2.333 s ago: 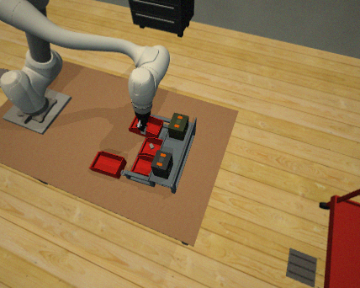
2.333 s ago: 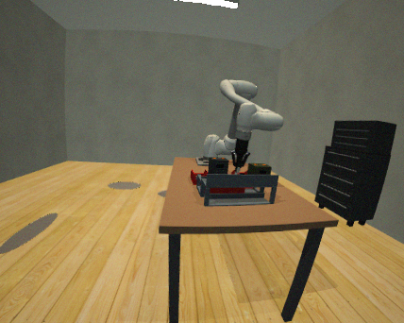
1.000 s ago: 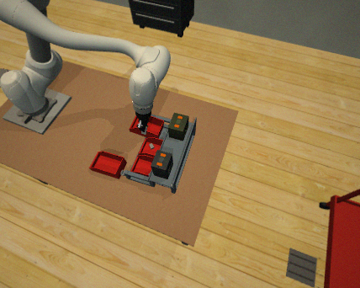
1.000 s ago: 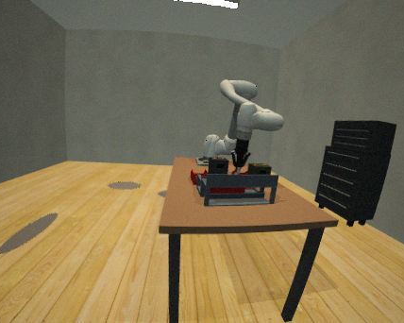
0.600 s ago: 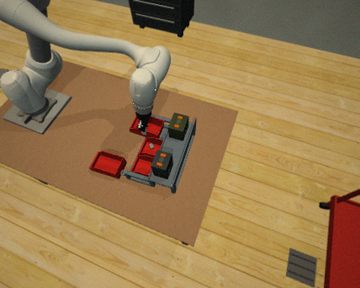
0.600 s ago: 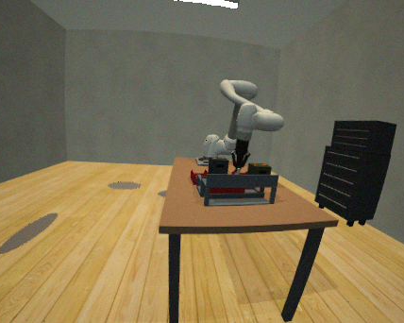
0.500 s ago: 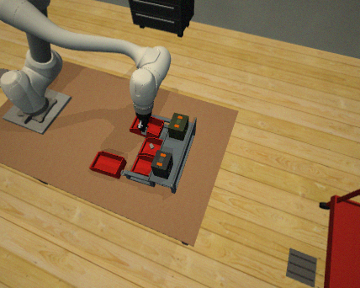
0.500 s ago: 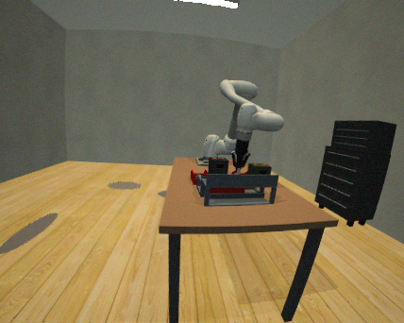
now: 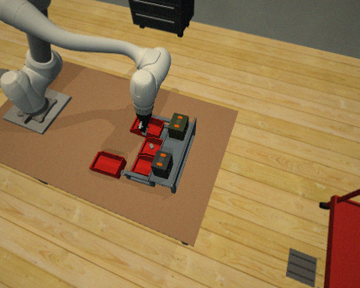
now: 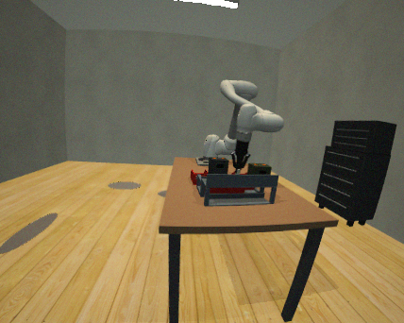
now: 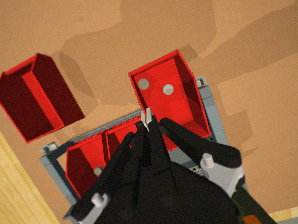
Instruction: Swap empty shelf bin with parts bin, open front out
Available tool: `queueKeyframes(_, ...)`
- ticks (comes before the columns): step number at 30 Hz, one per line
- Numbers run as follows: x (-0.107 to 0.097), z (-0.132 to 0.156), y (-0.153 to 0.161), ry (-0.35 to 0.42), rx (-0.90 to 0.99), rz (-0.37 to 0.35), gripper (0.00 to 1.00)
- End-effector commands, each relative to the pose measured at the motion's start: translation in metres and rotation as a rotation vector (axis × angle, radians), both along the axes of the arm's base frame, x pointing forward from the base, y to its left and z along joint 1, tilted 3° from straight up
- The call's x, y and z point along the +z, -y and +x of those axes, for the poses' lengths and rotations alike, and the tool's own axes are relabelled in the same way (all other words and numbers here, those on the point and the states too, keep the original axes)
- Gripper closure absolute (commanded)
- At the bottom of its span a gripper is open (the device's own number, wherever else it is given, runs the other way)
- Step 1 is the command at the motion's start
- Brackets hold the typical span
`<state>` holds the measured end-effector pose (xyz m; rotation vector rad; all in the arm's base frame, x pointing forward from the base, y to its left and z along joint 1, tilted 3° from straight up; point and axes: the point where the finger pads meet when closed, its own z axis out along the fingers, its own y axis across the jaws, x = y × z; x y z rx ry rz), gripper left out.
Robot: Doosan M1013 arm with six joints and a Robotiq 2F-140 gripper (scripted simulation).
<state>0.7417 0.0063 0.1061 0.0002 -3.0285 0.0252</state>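
Note:
The red bin with the parts (image 9: 156, 125) (image 11: 172, 102) sits at the far slot of the grey shelf (image 9: 182, 157) (image 10: 240, 181) (image 11: 210, 107). Most of it sticks out in front of the shelf, and two grey discs lie in it. My gripper (image 9: 143, 130) (image 10: 237, 171) (image 11: 148, 114) points down and is shut on this bin's near side wall. The empty red bin (image 9: 108, 164) (image 11: 37, 95) stands upright on the brown table (image 9: 72, 105) (image 10: 251, 212), in front of the shelf.
Two more red bins (image 9: 150, 147) (image 9: 141, 167) sit in the shelf's other slots, one with a grey part. Two dark green boxes (image 9: 178, 120) (image 9: 161, 163) stand on the shelf's top. The arm's base (image 9: 28, 90) stands at the table's far left.

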Motion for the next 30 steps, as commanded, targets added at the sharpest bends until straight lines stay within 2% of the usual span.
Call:
queueKeyframes(1,-0.0028,-0.0009,-0.0012,-0.001,0.003,-0.005,0.90)
queueKeyframes(30,-0.0061,-0.0025,-0.0013,-0.001,0.003,-0.005,0.90)
